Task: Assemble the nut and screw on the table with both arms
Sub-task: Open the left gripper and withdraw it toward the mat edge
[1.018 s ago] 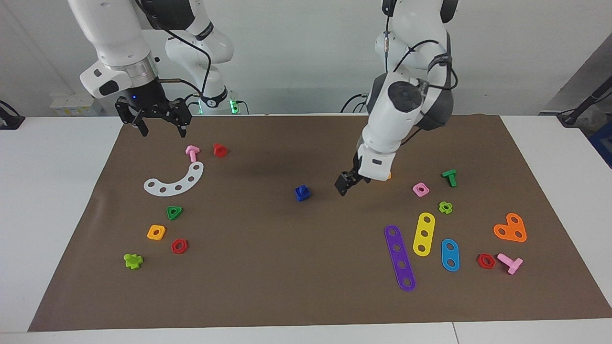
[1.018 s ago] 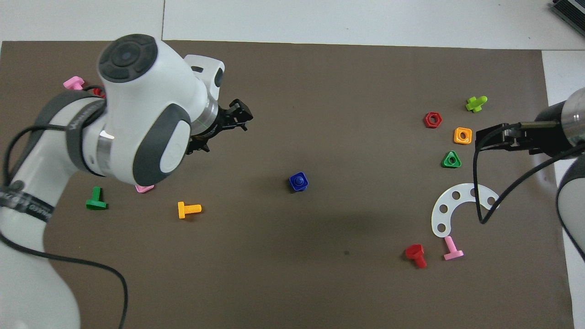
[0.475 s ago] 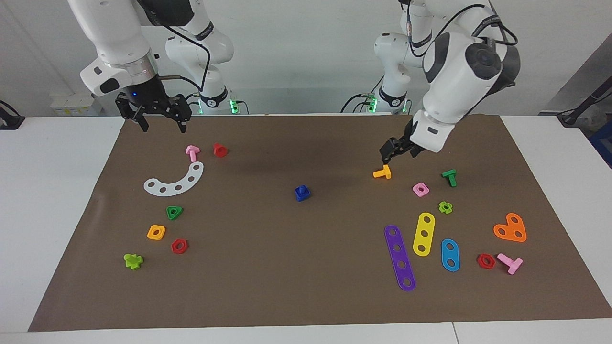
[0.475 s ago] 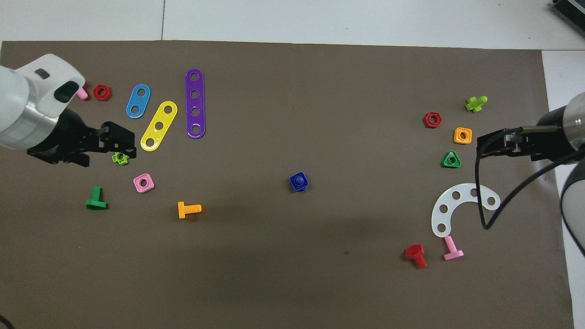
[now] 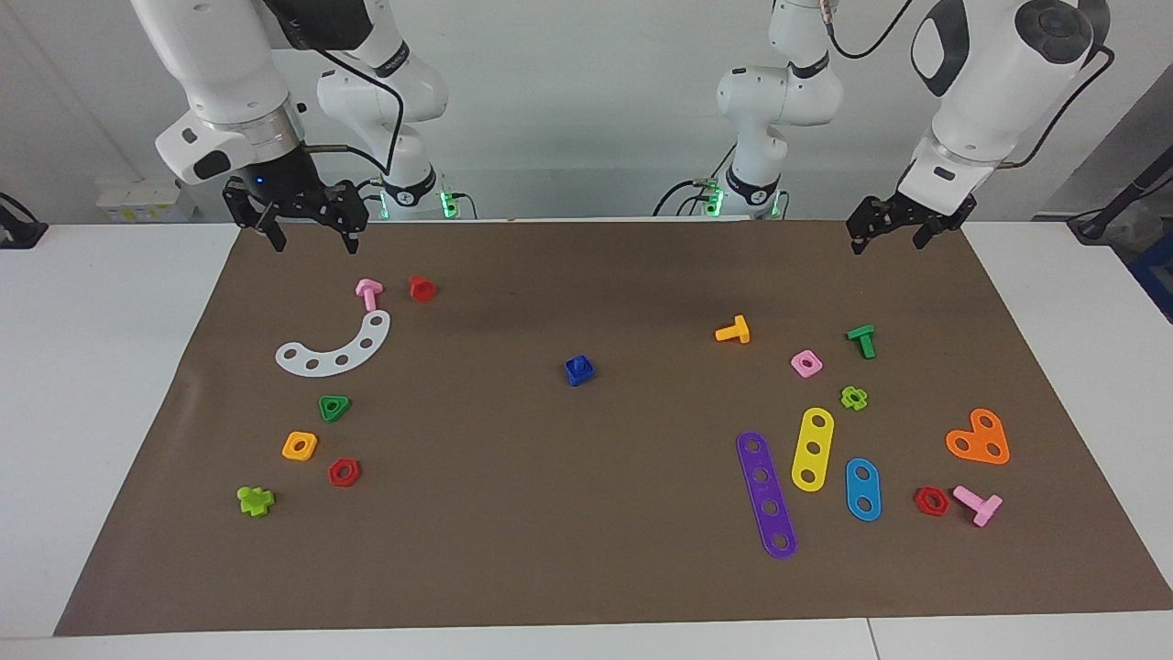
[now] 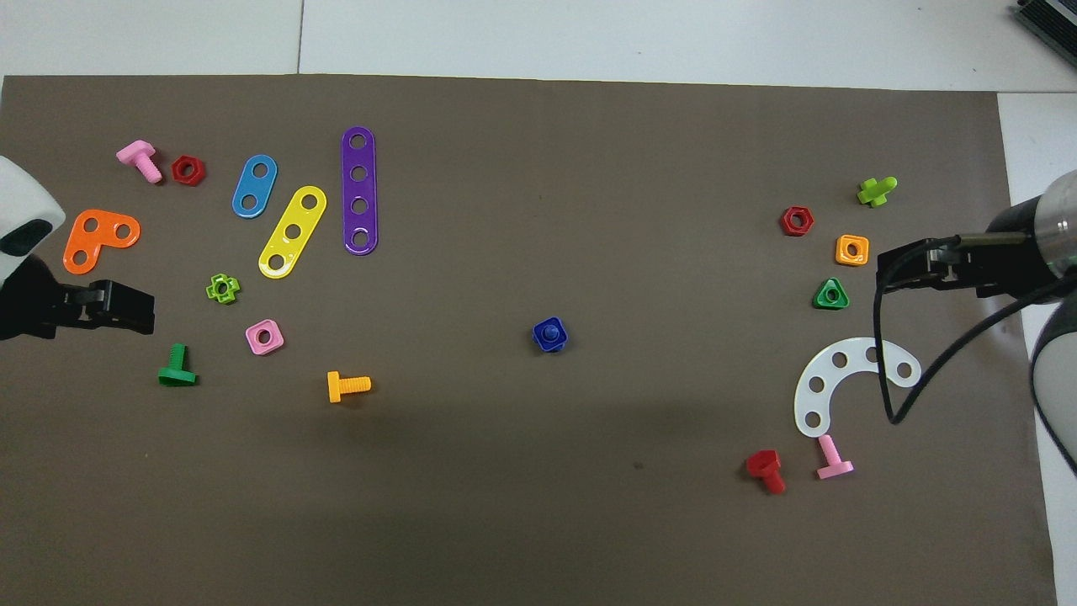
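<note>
Both sets of jaws hang in the air with nothing between them. The right gripper (image 5: 310, 240), jaws apart, is over the mat's right side by the orange nut. The left gripper (image 5: 885, 235), jaws apart too, is over the middle of the mat's left side. Mid-mat and well apart from both, the screw (image 5: 578, 364) sits threaded into the nut (image 5: 580, 375).

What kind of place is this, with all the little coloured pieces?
Probably a robotics lab: two white arms hang over a white table with a brown mat, scattered with toy plastic nuts, bolts and strips such as the purple strip.
</note>
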`<state>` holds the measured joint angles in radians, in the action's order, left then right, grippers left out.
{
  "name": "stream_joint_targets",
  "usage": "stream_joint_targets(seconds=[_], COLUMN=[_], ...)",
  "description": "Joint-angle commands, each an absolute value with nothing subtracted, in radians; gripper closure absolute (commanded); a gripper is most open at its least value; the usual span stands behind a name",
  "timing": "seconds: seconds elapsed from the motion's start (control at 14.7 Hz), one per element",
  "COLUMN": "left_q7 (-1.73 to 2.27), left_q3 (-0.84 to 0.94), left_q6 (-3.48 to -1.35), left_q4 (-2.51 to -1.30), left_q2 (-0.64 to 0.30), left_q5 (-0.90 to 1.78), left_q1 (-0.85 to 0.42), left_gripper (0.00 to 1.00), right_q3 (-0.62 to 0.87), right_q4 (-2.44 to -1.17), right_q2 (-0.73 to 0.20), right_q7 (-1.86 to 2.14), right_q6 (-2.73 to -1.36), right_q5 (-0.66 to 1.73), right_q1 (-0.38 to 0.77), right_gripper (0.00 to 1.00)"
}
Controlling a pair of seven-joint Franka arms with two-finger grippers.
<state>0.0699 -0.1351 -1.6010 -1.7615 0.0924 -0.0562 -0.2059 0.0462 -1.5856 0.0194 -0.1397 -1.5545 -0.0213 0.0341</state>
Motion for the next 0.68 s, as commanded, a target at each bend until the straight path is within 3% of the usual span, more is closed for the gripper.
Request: stream_joint_targets(seconds=[0.0,0.61], left_q7=[0.042,-0.026], left_q3=[-0.133,-0.135], left_q6=[-1.692,-1.683], left_q4=[-1.753,-1.753], left_q2=[0.101,0.106], left_q5=[-0.071,-0.028], left_q1=[-0.183,-0.163], left_gripper=[0.0,0.0], right_q3=[0.048,0.052], right_q4=[-1.606,-1.606], right_q2=[0.044,0.043], right_q7=[-0.112,-0.094], right_q6=[-1.555,-1.557], right_q5=[-0.015,-0.037], right_q1=[0.029,0.032], right_gripper=[0.0,0.0])
